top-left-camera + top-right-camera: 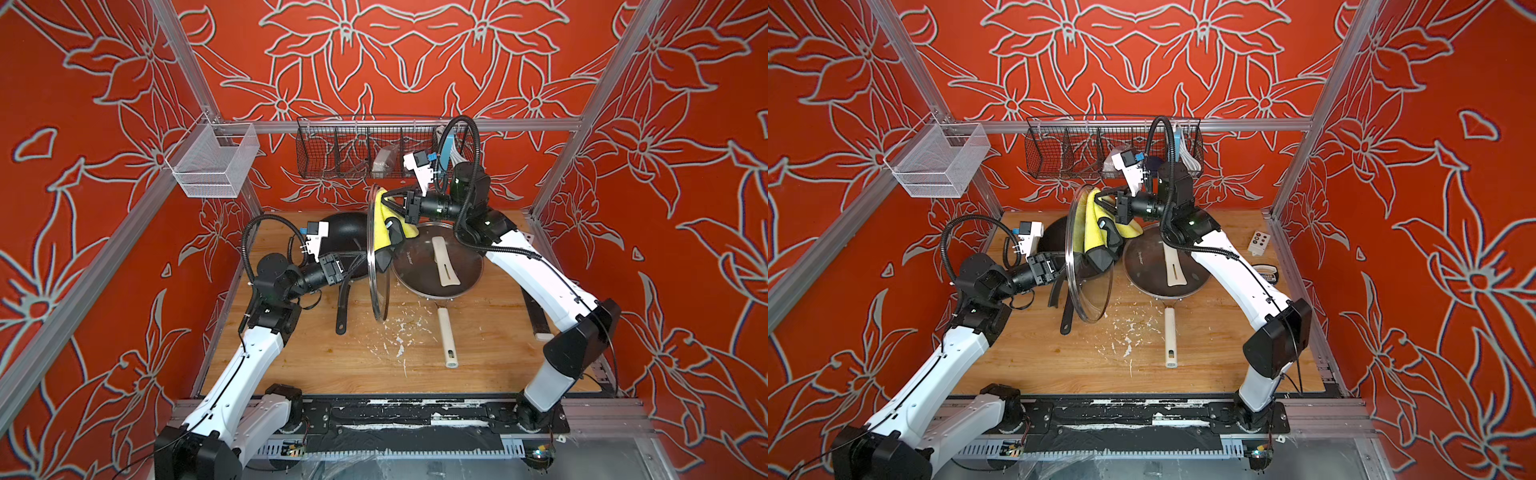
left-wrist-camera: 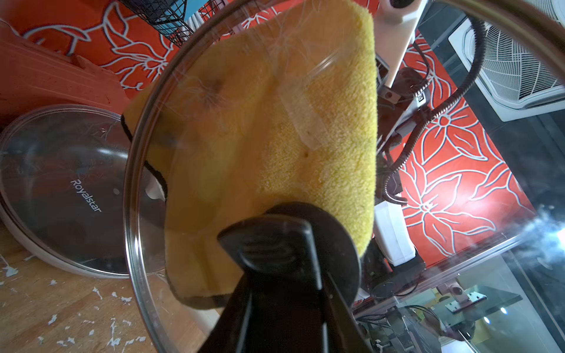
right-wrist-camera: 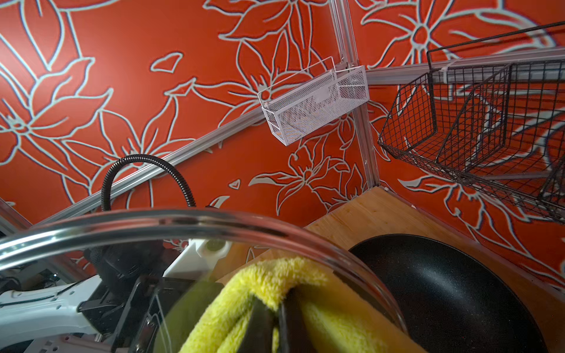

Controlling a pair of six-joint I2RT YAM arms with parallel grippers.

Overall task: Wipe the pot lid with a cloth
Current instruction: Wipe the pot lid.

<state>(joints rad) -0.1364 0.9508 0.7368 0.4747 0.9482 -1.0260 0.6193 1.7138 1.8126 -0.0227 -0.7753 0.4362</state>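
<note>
Stage: wiping under way, judged partial | left claw [image 1: 1061, 266] part-closed on pot lid [image 1: 1091, 286] knob [image 2: 275, 244], lid on edge beside white-handled pan [image 1: 448, 336] | right claw [image 1: 1100, 198] clamped on cloth [image 1: 1094, 224], against lid's pan-side face | remaining: lower glass probably unwiped

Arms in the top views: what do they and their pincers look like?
Both the left arm and right arm have white shells, black joints and black ribbed cable hoses. The left pincer and right pincer are black, each beside a white camera block.
</note>
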